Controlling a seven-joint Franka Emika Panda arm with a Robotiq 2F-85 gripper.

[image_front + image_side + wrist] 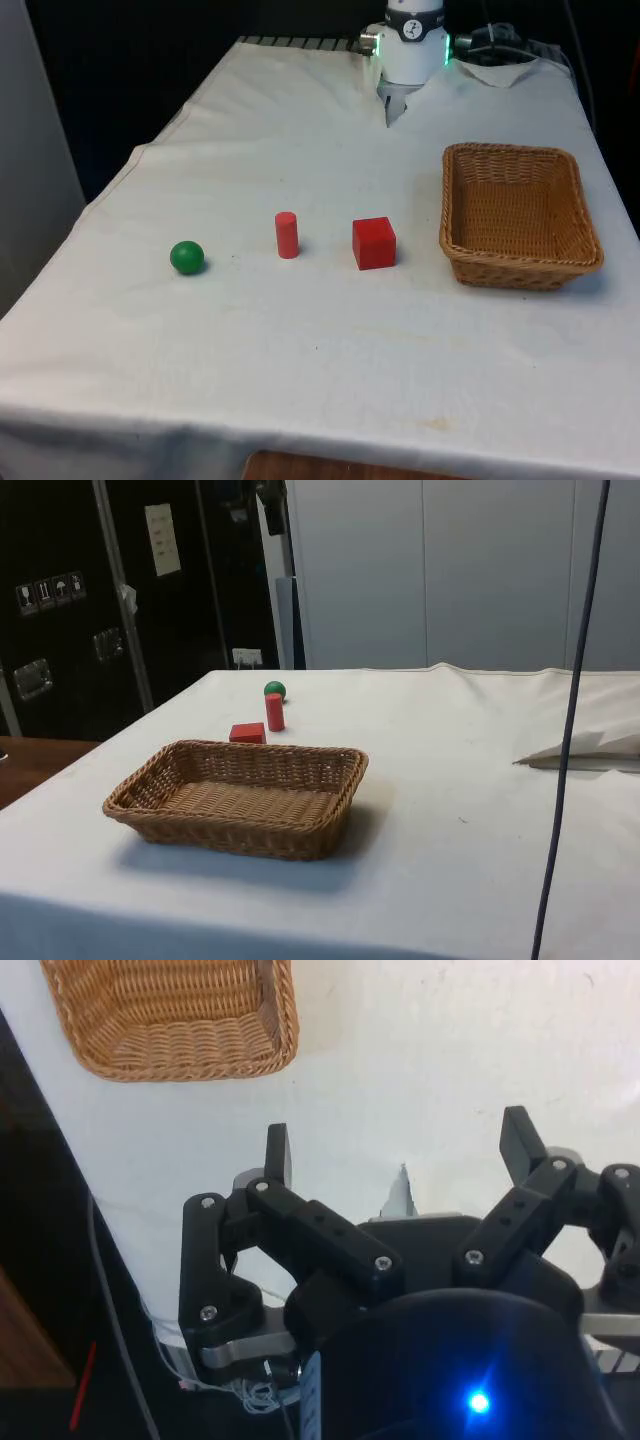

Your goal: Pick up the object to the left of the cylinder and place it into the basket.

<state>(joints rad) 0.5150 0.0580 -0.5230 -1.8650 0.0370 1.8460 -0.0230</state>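
Gripper [398, 1145] fingers stand wide apart, holding nothing. You find the green ball [187, 257] on the front view's left of the red cylinder [287, 235], well apart from the basket [520, 262]. No readable writing.

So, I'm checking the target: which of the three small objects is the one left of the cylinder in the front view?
The green ball. It sits at the front view's left of the red cylinder; the red cube lies on the cylinder's other side, toward the basket.

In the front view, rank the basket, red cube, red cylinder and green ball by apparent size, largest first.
1. basket
2. red cube
3. red cylinder and green ball: too alike to rank; the cylinder is taller, the ball wider.
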